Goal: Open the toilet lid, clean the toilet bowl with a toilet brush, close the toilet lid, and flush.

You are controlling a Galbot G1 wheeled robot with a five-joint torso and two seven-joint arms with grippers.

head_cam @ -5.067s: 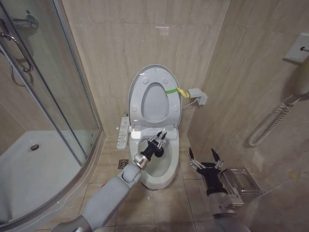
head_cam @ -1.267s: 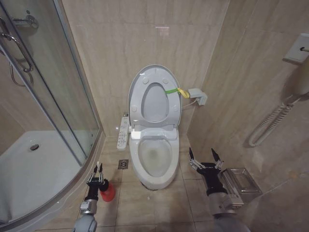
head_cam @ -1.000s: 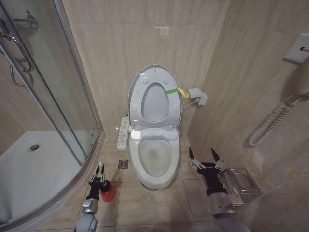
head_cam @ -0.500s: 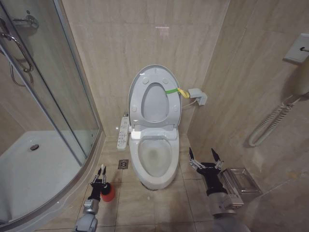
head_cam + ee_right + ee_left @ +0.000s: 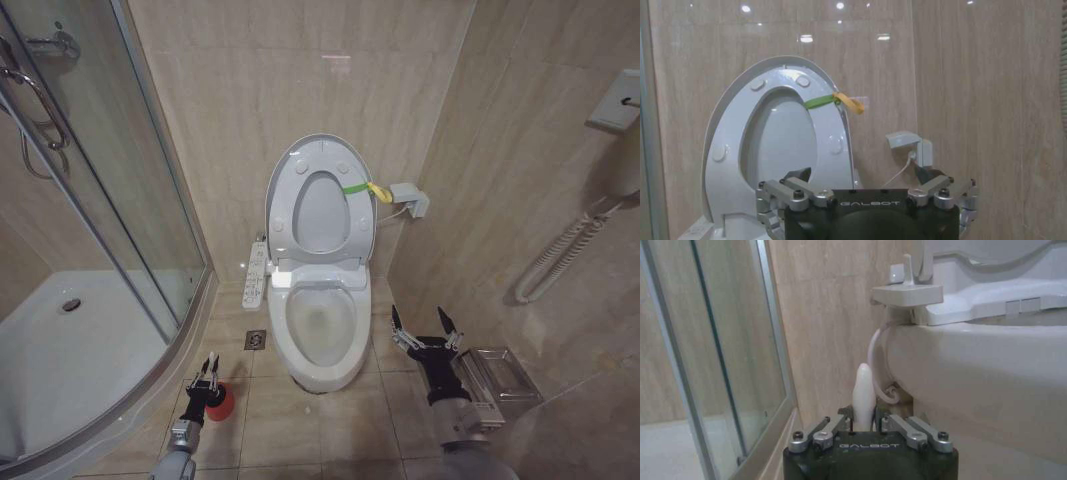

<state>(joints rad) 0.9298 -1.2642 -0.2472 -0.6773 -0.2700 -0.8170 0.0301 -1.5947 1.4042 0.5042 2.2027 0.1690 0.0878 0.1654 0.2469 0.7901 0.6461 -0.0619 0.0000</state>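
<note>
Down on the floor tiles left of the toilet bowl [image 5: 322, 340], the left gripper [image 5: 208, 372] pinches the toilet brush [image 5: 863, 392] handle, upright in its red holder [image 5: 221, 402]. The toilet lid [image 5: 322, 195] stands raised against the wall; the right gripper [image 5: 424, 330], spread, hovers nearer it.

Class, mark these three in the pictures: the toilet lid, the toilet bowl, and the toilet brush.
toilet lid [image 5: 282, 190]: head view, raised cover's left edge.
toilet bowl [image 5: 322, 376]: head view, front rim.
toilet brush [image 5: 863, 392]: left wrist view, white handle tip between the fingers.
</note>
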